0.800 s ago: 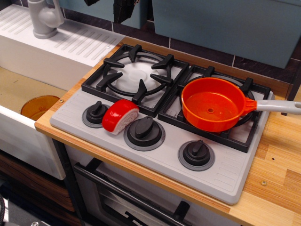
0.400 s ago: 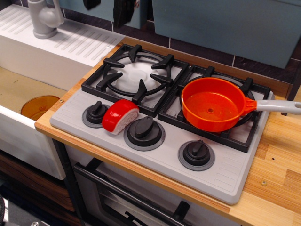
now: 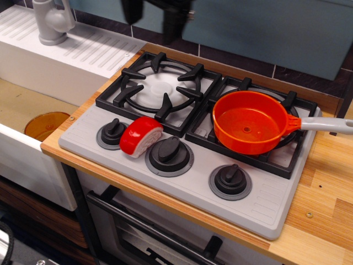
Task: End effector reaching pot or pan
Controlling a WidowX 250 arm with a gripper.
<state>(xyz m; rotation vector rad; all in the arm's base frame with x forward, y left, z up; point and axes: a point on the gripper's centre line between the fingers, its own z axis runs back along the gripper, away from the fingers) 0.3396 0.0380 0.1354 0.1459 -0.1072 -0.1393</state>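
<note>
Nearest: wooden desk (image 3: 325,193) carrying a grey toy stove top (image 3: 182,149), its front edge running from lower left to lower right, with an oven door (image 3: 160,237) beneath. Front row on the stove: three black knobs (image 3: 169,153), with a red-and-white toy food piece (image 3: 140,136) lying between the left and middle knobs, touching the panel. Middle: orange saucepan (image 3: 251,122) seated upright on the right burner grate (image 3: 251,132), empty, its light-grey handle (image 3: 325,125) pointing right past the stove edge over bare wood. Left burner grate (image 3: 160,88) unoccupied. Far left, lower level: sink basin (image 3: 22,110) holding an amber bowl (image 3: 47,125); grey faucet (image 3: 52,21) behind it. Farthest: pincer (image 3: 157,11) at the top edge, blurred and cropped, above the back of the left burner, well apart from the saucepan, which lies to its right and nearer the camera. Two dark parts show with a gap between them; whether spread or pressed together cannot be told.
</note>
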